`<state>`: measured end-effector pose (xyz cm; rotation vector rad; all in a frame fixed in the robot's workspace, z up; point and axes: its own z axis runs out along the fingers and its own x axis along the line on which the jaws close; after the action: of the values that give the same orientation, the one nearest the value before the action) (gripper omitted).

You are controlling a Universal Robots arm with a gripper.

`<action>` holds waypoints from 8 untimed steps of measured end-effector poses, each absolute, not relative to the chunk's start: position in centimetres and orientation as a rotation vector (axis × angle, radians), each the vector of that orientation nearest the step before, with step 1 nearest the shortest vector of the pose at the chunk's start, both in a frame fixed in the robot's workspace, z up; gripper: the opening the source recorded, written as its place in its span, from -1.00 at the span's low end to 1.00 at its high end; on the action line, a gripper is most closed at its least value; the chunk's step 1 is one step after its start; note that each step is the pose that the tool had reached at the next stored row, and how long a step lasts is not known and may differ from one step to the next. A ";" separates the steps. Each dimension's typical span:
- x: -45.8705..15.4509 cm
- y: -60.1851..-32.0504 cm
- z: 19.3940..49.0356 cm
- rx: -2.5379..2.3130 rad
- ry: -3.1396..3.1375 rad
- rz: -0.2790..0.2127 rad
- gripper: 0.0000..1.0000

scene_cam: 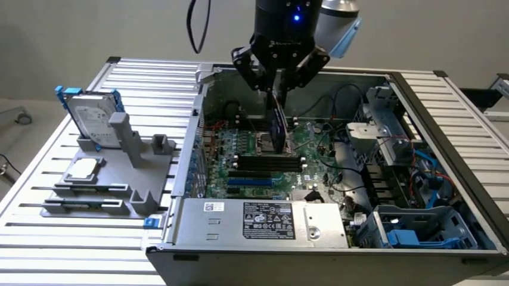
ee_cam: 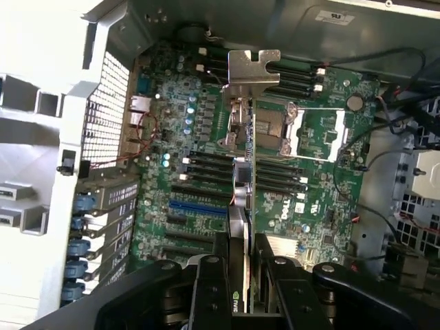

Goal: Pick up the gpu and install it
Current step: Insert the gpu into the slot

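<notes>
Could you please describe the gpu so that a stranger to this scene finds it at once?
Find the open computer case on the slatted table, with the gripper over its green motherboard. The gpu is the thin dark card clamped on edge in that gripper. Unlike the silver hard drive outside the case, it carries a silver end bracket.

The arm [scene_cam: 280, 24] stands near-vertical above the work, its black wrist section showing a small blue light, with a grey and pale blue part beside it toward the exterior view's right. The gripper [scene_cam: 278, 88] points straight down, its two black fingers [scene_cam: 256, 71] angled inward from either side. The jaws are closed partway on the gpu [scene_cam: 278, 126], pinching its upper edge so the card hangs upright below them. In the wrist view the black finger pads [ee_cam: 210, 297] press against both faces of the thin card
</notes>
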<state>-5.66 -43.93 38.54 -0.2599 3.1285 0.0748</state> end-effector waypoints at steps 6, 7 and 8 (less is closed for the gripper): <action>-5.7 -43.9 38.5 -0.431 3.112 0.075 -0.47; -5.7 -43.9 38.5 -0.459 3.109 0.075 -0.47; -5.7 -43.9 38.5 -0.487 3.105 0.075 -0.47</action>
<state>-5.66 -43.94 38.46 -0.4871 3.1047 0.0749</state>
